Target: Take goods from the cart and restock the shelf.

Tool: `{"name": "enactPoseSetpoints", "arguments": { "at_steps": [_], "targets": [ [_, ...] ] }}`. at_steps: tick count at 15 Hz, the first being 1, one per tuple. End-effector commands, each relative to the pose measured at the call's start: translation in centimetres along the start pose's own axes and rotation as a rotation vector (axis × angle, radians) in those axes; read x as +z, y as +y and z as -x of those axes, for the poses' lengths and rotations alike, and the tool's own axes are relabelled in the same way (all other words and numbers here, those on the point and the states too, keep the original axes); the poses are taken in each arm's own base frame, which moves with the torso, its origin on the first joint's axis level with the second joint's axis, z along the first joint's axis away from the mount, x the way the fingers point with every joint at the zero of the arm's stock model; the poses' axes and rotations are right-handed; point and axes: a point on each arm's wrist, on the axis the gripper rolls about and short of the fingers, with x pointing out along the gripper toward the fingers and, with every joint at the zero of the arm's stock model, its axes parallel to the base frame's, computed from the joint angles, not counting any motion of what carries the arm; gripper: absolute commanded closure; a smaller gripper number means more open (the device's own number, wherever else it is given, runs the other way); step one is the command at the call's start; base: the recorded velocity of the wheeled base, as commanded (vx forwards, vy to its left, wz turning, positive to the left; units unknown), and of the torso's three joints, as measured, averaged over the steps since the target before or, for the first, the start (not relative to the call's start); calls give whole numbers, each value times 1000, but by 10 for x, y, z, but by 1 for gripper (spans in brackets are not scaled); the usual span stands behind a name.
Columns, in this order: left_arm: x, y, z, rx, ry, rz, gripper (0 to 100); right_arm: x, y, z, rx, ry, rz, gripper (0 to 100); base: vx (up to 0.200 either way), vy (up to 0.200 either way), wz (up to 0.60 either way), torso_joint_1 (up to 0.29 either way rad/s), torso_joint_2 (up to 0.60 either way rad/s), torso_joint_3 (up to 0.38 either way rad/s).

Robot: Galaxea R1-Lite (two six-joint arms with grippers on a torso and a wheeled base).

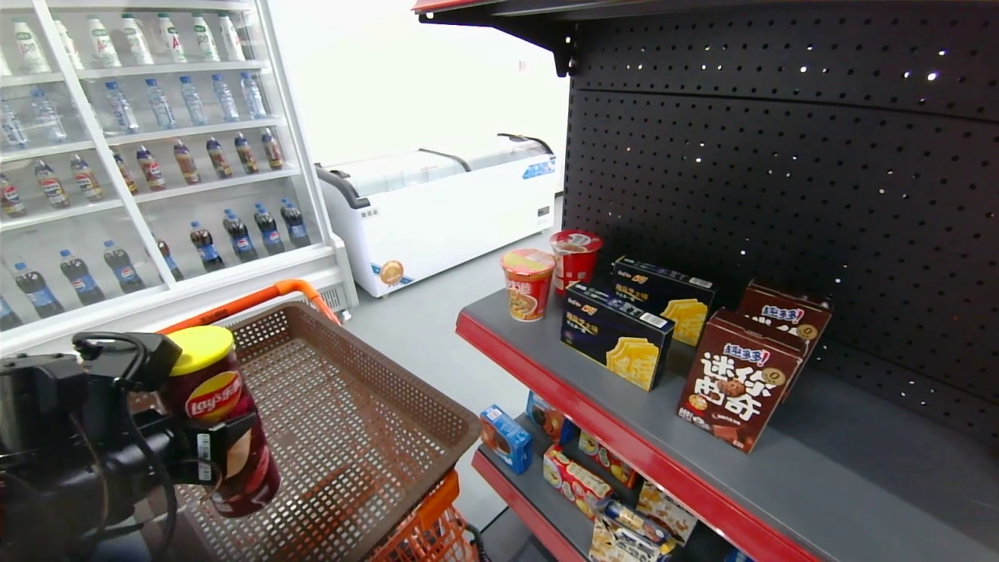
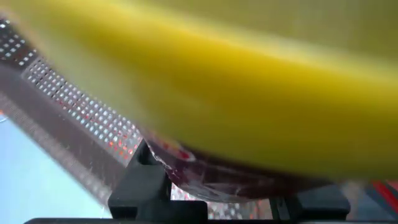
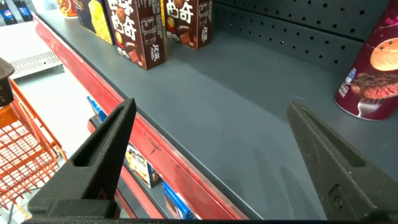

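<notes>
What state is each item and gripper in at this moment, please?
Dark red cylindrical chip can with yellow plastic lid: held roughly upright, lid on.
Left gripper: fingers shut on the can.
Right gripper: fingers open, holding nothing.
Two paper noodle cups: upright, lids on.
Brown cardboard biscuit boxes: standing, closed.
Dark blue cardboard boxes: standing, closed.
Maroon cylindrical can on the grey shelf: upright.

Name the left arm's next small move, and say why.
Probably draw the can back toward the body, away from the shelf. The left pincer is shut on the can, holding it upright over the basket, so the pick looks done.
</notes>
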Motion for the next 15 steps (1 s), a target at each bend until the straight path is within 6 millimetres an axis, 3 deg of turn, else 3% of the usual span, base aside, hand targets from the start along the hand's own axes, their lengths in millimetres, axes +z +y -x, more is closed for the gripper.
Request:
{"name": "enactPoseSetpoints", "arguments": {
  "at_steps": [1,6,15],
  "targets": [
    [8,-4,64,-24,-144,8,100,0,0,0,0,0,0,0,0,0,0,0,0,0],
    [-30,-8,98,-48,-223,-34,100,0,0,0,0,0,0,0,0,0,0,0,0,0],
    [-14,-10,112,-118,-331,-37,100,0,0,0,0,0,2,0,0,0,0,0,0,0]
  ]
}}
